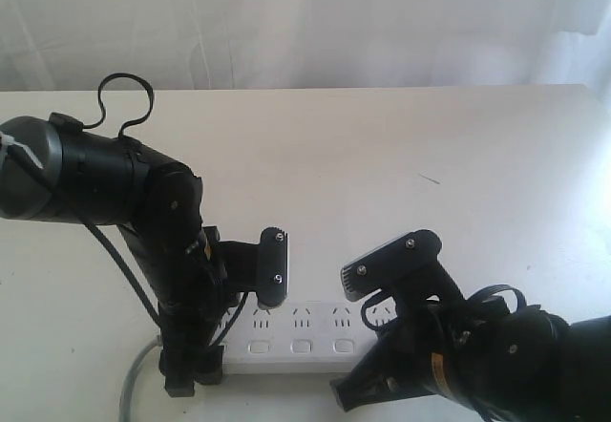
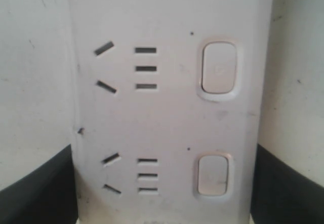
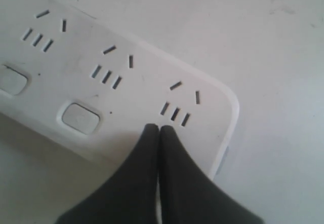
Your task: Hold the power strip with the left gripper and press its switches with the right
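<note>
The white power strip [image 1: 301, 331] lies near the table's front edge, its grey cord [image 1: 134, 384] trailing off to the left. My left gripper [image 1: 229, 328] straddles the strip's left part, one black finger on each long side. In the left wrist view the strip [image 2: 167, 117] fills the gap between the fingers [image 2: 40, 188], with two switches [image 2: 219, 71] showing. My right gripper [image 3: 159, 128] is shut, its tips resting together on the strip [image 3: 126, 97] at the last socket group, beside a switch [image 3: 80, 117]. The last switch is hidden under those tips. The right gripper [image 1: 368, 309] hangs over the strip's right end.
A white table [image 1: 401, 155] carries everything, and a white curtain [image 1: 305, 21] hangs behind it. The left arm's thick black barrel [image 1: 57, 169] reaches in from the left. The right arm's body [image 1: 496, 355] fills the front right corner.
</note>
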